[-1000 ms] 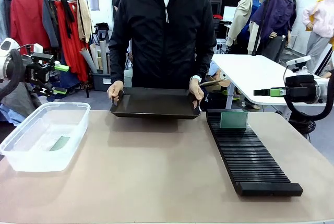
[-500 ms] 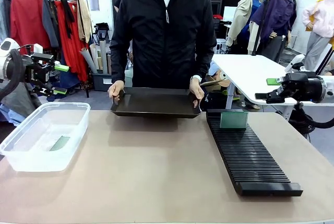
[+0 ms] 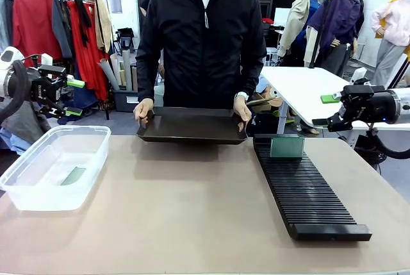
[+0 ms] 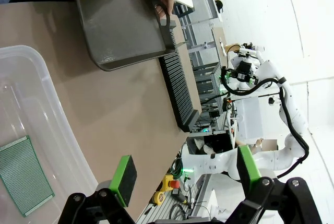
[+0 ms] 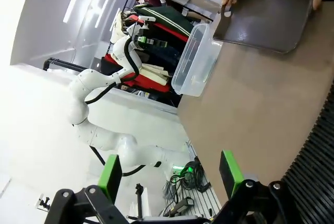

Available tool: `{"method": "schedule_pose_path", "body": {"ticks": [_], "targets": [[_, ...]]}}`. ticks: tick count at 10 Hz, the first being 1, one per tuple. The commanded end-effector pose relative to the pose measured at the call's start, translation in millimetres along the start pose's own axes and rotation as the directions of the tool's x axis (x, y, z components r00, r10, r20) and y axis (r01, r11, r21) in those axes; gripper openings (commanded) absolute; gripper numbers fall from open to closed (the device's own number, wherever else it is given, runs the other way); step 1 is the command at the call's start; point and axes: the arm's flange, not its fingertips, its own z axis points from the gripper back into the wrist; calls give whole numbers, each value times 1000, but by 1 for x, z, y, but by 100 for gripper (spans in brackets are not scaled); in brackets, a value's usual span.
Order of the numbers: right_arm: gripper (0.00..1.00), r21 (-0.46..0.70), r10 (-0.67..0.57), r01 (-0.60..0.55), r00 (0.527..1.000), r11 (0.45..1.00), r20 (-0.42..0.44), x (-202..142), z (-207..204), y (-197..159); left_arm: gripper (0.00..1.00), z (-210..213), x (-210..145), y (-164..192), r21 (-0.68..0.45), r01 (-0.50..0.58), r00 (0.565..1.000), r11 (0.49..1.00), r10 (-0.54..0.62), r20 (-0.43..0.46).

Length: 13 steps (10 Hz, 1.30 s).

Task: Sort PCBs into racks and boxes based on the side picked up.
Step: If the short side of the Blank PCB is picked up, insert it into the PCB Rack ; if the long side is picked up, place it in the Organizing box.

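Off both bench ends, left gripper (image 3: pixel 75 97) and right gripper (image 3: pixel 325 109) hung released, empty; person held tray (image 3: pixel 191 126); one PCB (image 3: pixel 286 147) stood in rack (image 3: pixel 306 189).

No text, label, brand, number or sign can be read in any of the views; no printing can be made out on any surface but the left gripper's side.
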Motion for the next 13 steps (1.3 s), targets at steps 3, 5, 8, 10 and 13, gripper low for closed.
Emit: {"method": "schedule_pose_path", "body": {"ticks": [3, 5, 8, 10, 13], "targets": [[100, 0, 0, 0, 1000, 1000, 0, 0, 0, 0, 100, 1, -1, -2, 7, -4, 1000, 1000, 4, 3], [100, 0, 0, 0, 1000, 1000, 0, 0, 0, 0, 100, 1, -1, -2, 7, -4, 1000, 1000, 4, 3], [100, 0, 0, 0, 1000, 1000, 0, 0, 0, 0, 100, 1, -1, -2, 7, -4, 1000, 1000, 4, 3], [100, 0, 0, 0, 1000, 1000, 0, 0, 0, 0, 100, 1, -1, -2, 7, -4, 1000, 1000, 4, 3], [100, 0, 0, 0, 1000, 1000, 0, 0, 0, 0, 100, 1, -1, -2, 7, -4, 1000, 1000, 4, 3]]}}
